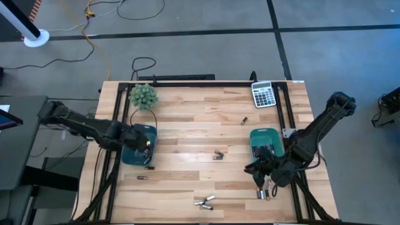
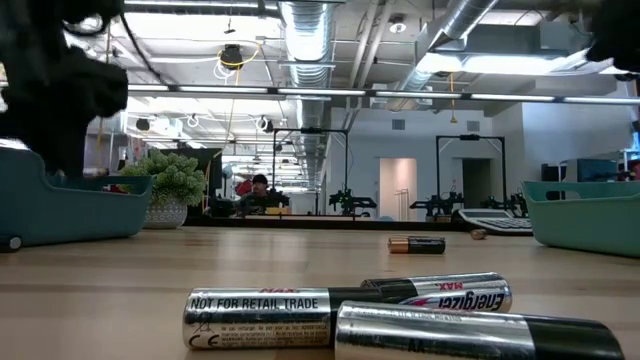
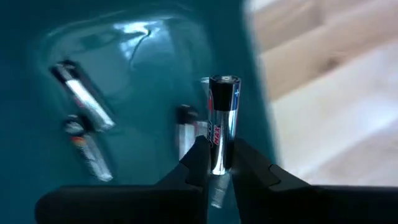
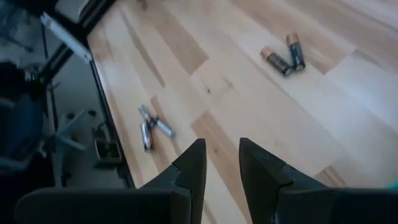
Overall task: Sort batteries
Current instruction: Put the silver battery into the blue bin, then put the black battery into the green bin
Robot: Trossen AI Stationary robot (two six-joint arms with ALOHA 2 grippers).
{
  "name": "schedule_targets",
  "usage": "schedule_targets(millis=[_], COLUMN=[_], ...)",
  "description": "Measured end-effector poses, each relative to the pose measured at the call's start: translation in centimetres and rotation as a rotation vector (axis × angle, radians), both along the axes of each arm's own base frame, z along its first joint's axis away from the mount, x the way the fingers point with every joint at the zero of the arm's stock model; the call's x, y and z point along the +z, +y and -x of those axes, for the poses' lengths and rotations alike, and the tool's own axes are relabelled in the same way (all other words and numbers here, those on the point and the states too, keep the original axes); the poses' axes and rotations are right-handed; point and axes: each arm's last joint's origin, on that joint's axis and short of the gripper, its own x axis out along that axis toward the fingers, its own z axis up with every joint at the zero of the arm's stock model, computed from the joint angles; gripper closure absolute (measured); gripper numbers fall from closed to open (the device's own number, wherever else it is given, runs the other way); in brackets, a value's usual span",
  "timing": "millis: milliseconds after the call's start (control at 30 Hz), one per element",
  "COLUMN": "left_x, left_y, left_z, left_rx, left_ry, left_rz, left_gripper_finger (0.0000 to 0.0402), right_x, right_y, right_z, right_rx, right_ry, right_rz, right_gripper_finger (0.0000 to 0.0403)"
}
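Note:
My left gripper (image 3: 216, 152) hangs over the left teal bin (image 1: 131, 159), shut on a silver-and-black battery (image 3: 222, 118). Several batteries (image 3: 84, 102) lie on that bin's floor. My right gripper (image 4: 219, 152) stands open over the wood beside the right teal bin (image 1: 253, 140), with nothing between its fingers. Loose batteries lie on the table: a pair (image 1: 217, 154) in the middle, a silvery cluster (image 1: 204, 202) at the near edge, one coppery cell (image 1: 245, 120) farther back, and two (image 1: 144, 177) near the left bin. My left gripper pinches the battery's near end (image 3: 217, 160) between its two fingertips. The fingers come from above, slanting down, and the battery runs on along them past their tips. It is lifted clear, its free end (image 3: 224, 81) over the bin's floor.
A grey calculator (image 1: 264, 94) lies at the far right corner and a small green plant (image 1: 144, 95) at the far left. A black frame rail (image 1: 187, 83) runs along the table's far edge. Bare wood lies between the two bins.

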Motion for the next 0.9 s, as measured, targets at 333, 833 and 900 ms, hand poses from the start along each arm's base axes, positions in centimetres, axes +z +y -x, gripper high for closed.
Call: schedule_targets(millis=[333,833,900], left_x=[-2.6,-3.4,-3.0], left_y=[4.1,5.3,5.4], left_z=[-0.6,-1.2,-1.5], left_rx=[-0.092,-0.258,-0.284], left_ry=[0.18,0.264,0.247], left_rz=[0.002,-0.034,-0.047], left_gripper_finger=[0.0367,0.0249,0.0246], right_x=[0.5,0.8,0.8], right_y=[-2.1,-3.3,-3.5], right_z=[-1.6,-2.8,-2.9], right_rx=[-0.12,-0.193,-0.2], right_ry=[-0.031,-0.076,-0.076], right_rz=[-0.029,-0.065,-0.064], right_gripper_finger=[0.0292,0.0291,0.0291])
